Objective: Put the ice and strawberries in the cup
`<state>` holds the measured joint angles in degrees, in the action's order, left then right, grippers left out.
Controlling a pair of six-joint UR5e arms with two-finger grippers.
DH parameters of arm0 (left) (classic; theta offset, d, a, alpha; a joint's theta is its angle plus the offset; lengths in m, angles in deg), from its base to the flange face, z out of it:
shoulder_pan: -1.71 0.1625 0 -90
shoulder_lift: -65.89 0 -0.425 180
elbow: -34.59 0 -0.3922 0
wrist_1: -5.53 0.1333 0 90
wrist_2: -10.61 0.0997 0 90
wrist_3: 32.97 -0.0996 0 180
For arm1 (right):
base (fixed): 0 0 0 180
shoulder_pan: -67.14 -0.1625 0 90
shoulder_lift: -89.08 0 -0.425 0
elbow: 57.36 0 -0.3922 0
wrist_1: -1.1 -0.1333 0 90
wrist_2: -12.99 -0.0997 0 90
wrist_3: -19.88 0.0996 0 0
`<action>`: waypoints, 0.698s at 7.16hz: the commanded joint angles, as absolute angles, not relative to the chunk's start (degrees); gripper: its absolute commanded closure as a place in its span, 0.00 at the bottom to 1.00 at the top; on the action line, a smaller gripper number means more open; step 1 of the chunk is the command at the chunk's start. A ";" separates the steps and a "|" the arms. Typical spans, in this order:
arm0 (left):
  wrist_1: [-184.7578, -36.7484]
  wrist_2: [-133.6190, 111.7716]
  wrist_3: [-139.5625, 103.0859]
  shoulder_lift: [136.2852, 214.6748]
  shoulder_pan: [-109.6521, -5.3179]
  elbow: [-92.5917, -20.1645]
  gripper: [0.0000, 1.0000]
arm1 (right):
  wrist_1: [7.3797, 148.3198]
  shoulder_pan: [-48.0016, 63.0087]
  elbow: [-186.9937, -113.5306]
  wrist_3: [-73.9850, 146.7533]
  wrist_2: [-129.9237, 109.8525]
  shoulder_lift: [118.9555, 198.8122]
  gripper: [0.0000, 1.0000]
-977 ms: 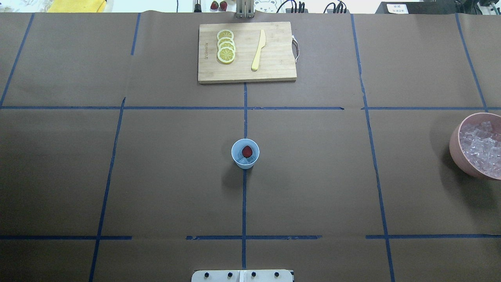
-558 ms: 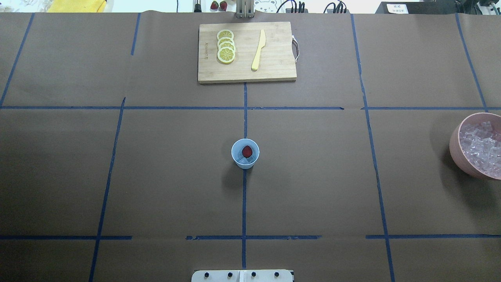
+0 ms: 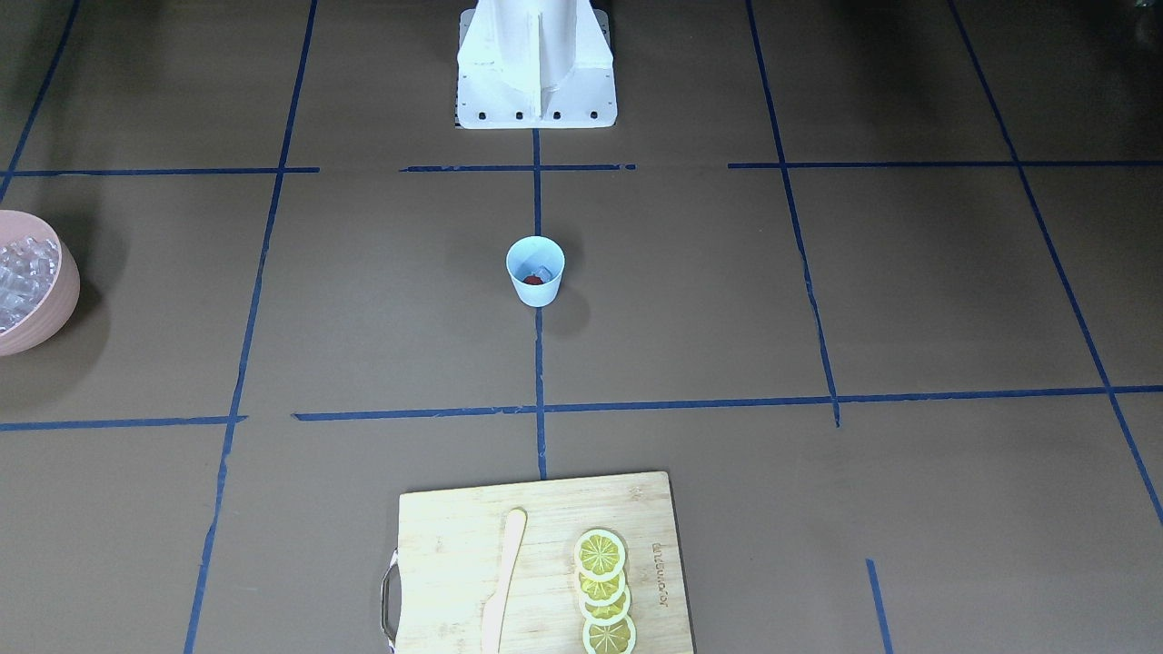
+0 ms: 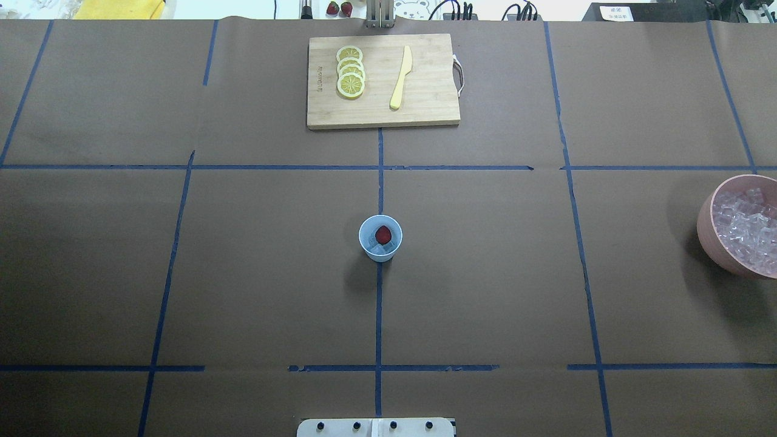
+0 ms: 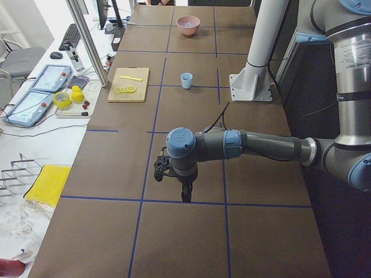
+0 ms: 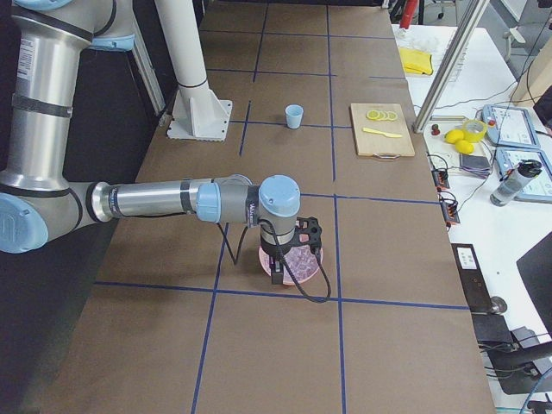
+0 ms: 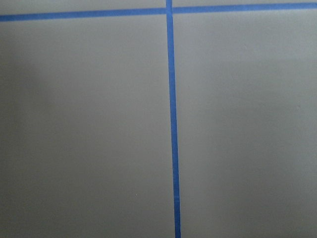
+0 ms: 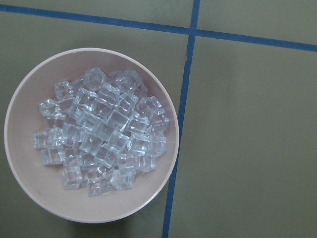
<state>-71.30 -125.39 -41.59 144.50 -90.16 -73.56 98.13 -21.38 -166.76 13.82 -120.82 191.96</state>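
Note:
The light-blue cup stands upright at the table's middle, on the blue centre line. Inside it lie a red strawberry and a clear ice cube; the cup shows the same in the front view. More ice fills the pink bowl. My left gripper hangs over bare table far from the cup. Directly above the pink bowl hangs my right gripper. I cannot tell whether either gripper is open or shut.
A wooden cutting board at the far centre carries lemon slices and a pale knife. The pink bowl sits at the right edge. The robot's white base stands at the near side.

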 commanded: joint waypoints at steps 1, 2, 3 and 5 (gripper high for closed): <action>-72.34 -125.36 -41.05 144.63 -90.14 -73.25 0.00 | 97.96 -21.28 -166.69 13.82 -120.79 191.47 0.00; -72.43 -125.44 -41.05 144.46 -90.22 -73.86 0.00 | 97.96 -21.37 -166.78 13.82 -120.78 191.47 0.00; -72.52 -125.45 -40.97 144.46 -90.22 -74.04 0.00 | 97.96 -21.37 -166.69 13.82 -120.61 191.56 0.00; -72.70 -125.62 -41.05 144.46 -90.31 -74.04 0.00 | 97.96 -21.37 -166.43 13.73 -120.52 191.64 0.00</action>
<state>-72.62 -125.52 -41.03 144.47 -90.25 -74.03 97.96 -21.37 -166.52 13.76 -120.58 191.57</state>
